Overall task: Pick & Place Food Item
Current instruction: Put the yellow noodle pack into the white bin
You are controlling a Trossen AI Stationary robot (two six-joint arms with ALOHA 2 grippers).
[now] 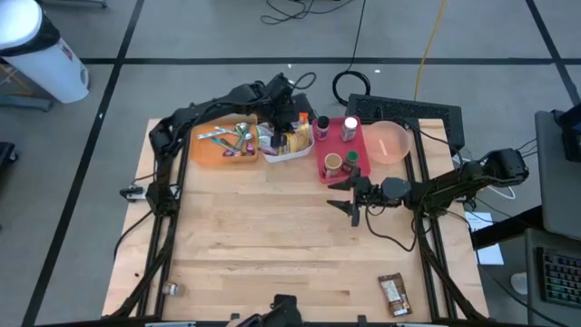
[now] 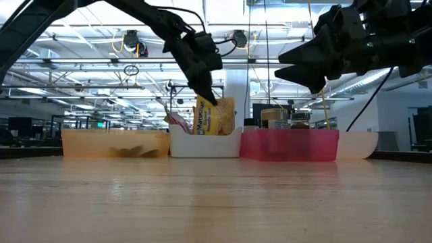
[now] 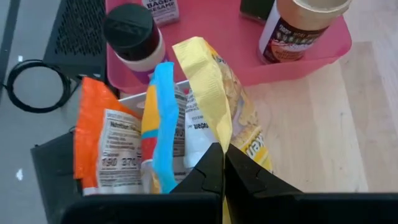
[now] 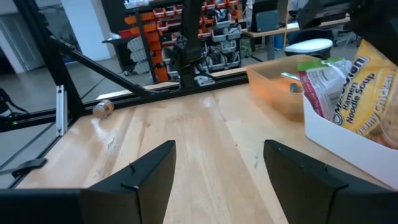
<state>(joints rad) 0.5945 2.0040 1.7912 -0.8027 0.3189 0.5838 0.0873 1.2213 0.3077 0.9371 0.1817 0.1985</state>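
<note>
Overhead, the left pincer [image 1: 279, 125] sits over the white bin [image 1: 289, 153], its grip hidden there; its wrist view shows the fingers pinched tight on the top edge of the yellow noodle packet [image 3: 221, 99], which stands in that bin. Meanwhile the right pincer [image 1: 352, 194] hovers empty above the tabletop [image 1: 272, 236], jaws wide, near the pink tray [image 1: 340, 175].

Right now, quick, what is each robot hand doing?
Left hand: closed, pinching the top edge of the yellow noodle packet in the white bin.
Right hand: open, holding nothing, above the table.
</note>
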